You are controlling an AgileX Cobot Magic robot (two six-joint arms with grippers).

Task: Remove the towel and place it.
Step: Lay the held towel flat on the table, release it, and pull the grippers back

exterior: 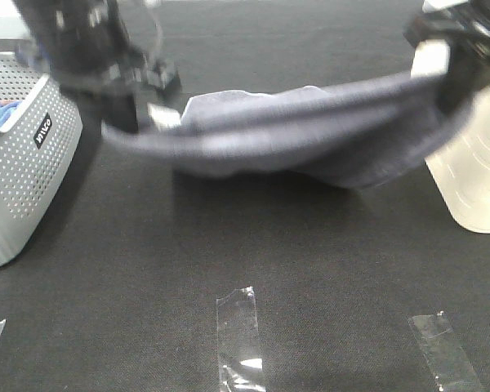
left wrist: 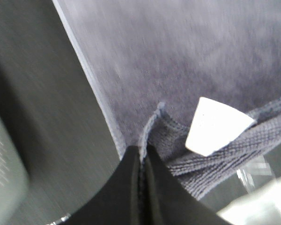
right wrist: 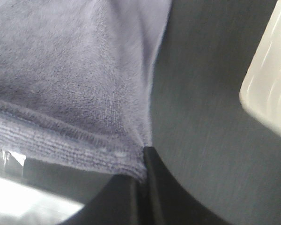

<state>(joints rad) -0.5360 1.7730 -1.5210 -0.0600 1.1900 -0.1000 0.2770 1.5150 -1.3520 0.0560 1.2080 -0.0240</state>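
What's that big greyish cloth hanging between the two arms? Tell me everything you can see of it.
The towel is a long grey-lavender terry cloth, fluffy-looking, with a lighter stitched hem and a small white label near one corner. It hangs stretched between the two arms: the left claw is shut on one end's edge, the right claw on the other. Its middle sags low over the dark table; motion blur hides whether it touches.

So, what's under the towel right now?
Only bare black table shows below the towel, which hangs between the left gripper and right gripper. The strip of table behind its sagging middle is hidden from view.
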